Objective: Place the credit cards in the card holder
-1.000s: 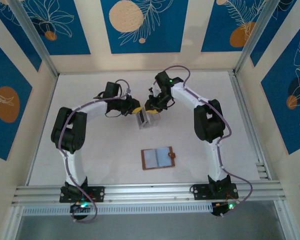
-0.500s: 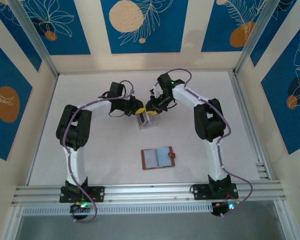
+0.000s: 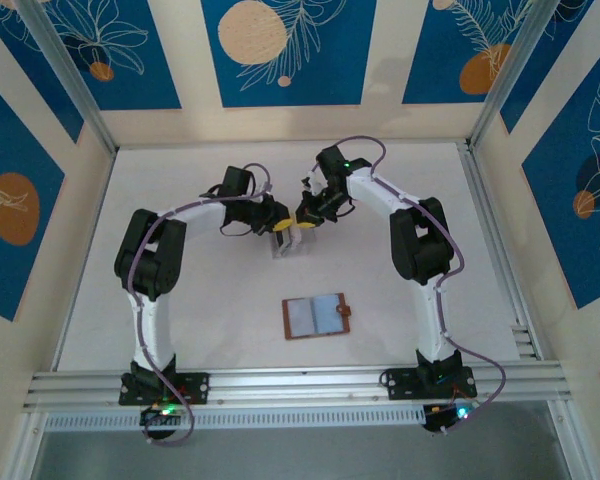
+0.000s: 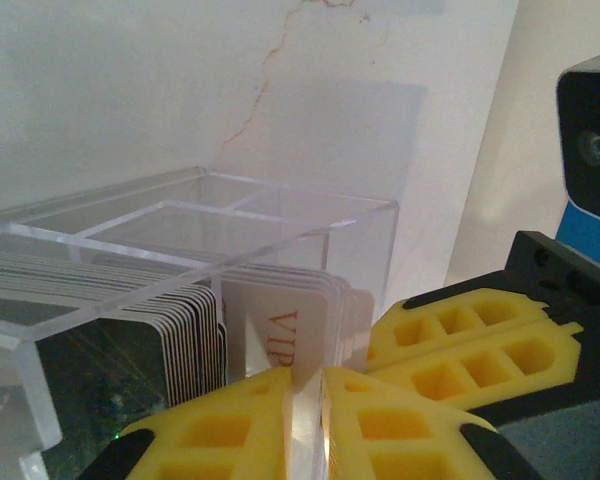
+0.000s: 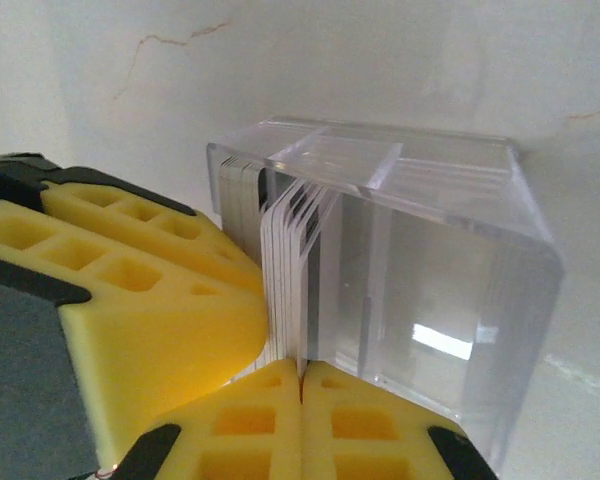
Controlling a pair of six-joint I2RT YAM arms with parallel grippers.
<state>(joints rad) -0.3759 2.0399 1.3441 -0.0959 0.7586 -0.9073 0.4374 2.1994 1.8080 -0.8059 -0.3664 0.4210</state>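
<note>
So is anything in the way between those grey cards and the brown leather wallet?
Nothing lies on the table between them. The thin grey cards stand walled inside a clear plastic stand, with the left gripper and right gripper at it; the open brown leather wallet lies apart, nearer the arms' bases.

The slotted stand (image 5: 450,250) is clear glossy acrylic with polished edges. The credit cards (image 4: 175,320) packed in it are thin, smooth, shiny plastic. The fingers (image 4: 420,440) of the left gripper (image 4: 305,410) and of the right gripper (image 5: 300,400) are matt yellow moulded plastic. The table (image 3: 180,300) is matt white. At lower centre of the top view, the card holder (image 3: 317,316) looks like brown leather with a bluish-grey lining, and the rail (image 3: 300,382) below is brushed metal
</note>
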